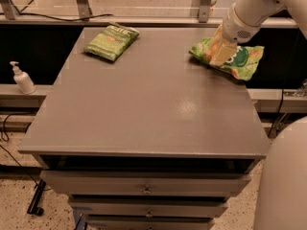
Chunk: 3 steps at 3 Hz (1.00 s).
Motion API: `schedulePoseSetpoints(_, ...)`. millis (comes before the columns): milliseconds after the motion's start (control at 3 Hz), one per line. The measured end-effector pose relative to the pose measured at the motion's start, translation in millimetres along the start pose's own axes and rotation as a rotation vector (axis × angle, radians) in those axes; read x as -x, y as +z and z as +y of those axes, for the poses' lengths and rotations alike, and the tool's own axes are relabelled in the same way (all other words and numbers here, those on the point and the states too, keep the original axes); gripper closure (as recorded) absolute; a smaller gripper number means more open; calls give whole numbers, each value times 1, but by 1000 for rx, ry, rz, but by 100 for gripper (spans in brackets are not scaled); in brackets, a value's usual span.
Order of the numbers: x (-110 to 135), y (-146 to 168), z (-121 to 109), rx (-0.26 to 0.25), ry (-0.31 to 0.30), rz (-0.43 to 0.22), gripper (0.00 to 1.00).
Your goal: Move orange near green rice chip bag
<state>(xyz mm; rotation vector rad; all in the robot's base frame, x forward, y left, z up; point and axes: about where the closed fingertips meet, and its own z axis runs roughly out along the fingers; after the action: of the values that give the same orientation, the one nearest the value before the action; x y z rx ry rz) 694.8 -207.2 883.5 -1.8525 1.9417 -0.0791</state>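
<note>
The green rice chip bag (243, 60) lies at the back right of the grey table (144, 109), near its right edge. My gripper (219, 55) hangs from the white arm (249, 11) that comes in from the top right. It sits low over the left part of the bag and covers part of it. The orange is in view, held between my gripper's fingers.
A smaller dull olive-green bag (110, 42) lies at the back left of the table. A white pump bottle (21, 79) stands on a ledge to the left. Drawers (144, 190) are below the table front. My white body (288, 186) fills the bottom right corner.
</note>
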Motion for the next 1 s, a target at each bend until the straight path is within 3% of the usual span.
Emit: schedulePoseSetpoints(1000, 2, 18, 28, 82, 1, -23, 100)
